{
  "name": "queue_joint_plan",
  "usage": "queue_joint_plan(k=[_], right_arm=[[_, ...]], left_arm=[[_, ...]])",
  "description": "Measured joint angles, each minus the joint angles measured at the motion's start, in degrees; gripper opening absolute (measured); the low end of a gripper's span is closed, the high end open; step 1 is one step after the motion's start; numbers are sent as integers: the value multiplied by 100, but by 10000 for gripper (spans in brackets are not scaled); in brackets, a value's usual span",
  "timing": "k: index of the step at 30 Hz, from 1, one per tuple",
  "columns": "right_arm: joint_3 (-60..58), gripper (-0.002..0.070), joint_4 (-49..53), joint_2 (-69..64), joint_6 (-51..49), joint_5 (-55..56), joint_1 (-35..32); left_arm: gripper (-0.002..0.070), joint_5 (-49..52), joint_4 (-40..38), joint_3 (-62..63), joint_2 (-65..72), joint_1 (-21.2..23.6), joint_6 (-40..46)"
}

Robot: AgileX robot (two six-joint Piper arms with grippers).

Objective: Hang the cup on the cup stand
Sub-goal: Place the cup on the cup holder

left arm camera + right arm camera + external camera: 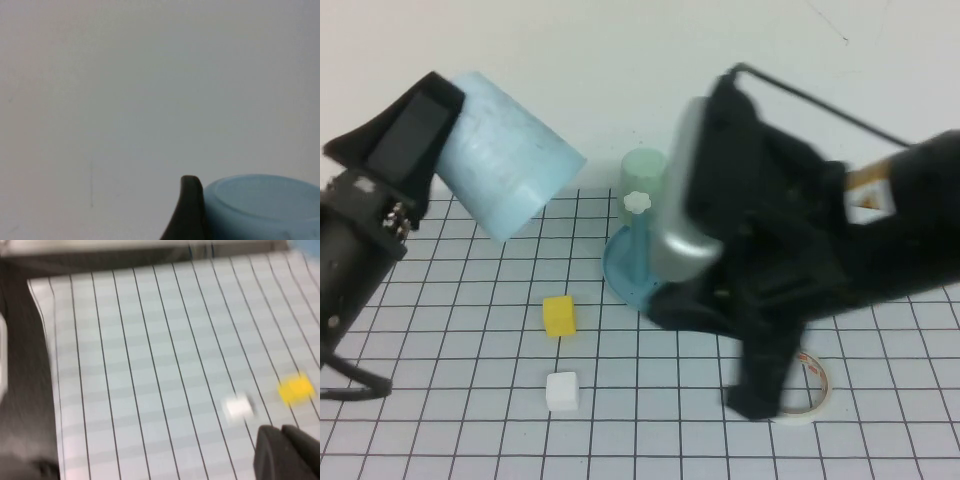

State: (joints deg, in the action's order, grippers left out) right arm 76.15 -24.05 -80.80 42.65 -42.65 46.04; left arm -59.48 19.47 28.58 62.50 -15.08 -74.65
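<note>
Clutter on the grid mat [470,330]: a yellow block [559,315], a white block [562,390] and a tape ring [810,395]. The right gripper [757,400], shut and empty, hangs over the ring; its arm hides much of the cup stand [625,275], where a pale green cup [642,175] sits. The left gripper [425,135], spread wide, holds the cup [510,155] aloft over the mat's far left, axis tilted, mouth pointing down toward the stand.

High view: raised, robot's side, angled down over grid mat [620,420], both arms in frame. Left wrist: close behind cup [260,205], facing blank wall [125,90]. Right wrist: tilted down at mat, close. Shared between high and right wrist: yellow block [559,315] [296,389], white block [562,391] [237,406].
</note>
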Motion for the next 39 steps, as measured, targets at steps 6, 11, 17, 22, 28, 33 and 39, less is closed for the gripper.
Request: queue_joint_plan(k=[6, 11, 17, 22, 28, 33, 39], right_arm=[[0, 7, 1649, 783, -1385, -1265, 0], [-256, 7, 2778, 1493, -2348, -1953, 0], [-1259, 7, 3218, 2761, -3253, -1970, 0], [-2336, 7, 3181, 3936, -3890, -1454, 0], [-3449, 6, 3084, 5134, -4371, -968, 0], [-3888, 6, 3050, 5714, -4626, -814, 0], [-3990, 6, 3040, 5823, -4649, -804, 0]], left_arm=[[524, 791, 581, 520, 0, 0, 1534], [524, 1006, 693, 725, 0, 0, 2711], [524, 1004, 693, 758, 0, 0, 3829], [524, 945, 693, 758, 29, 0, 4334], [524, 369, 693, 785, 510, 0, 4446], [524, -79, 693, 992, 1217, 0, 4450], [524, -396, 693, 1522, 2169, 0, 4439]])
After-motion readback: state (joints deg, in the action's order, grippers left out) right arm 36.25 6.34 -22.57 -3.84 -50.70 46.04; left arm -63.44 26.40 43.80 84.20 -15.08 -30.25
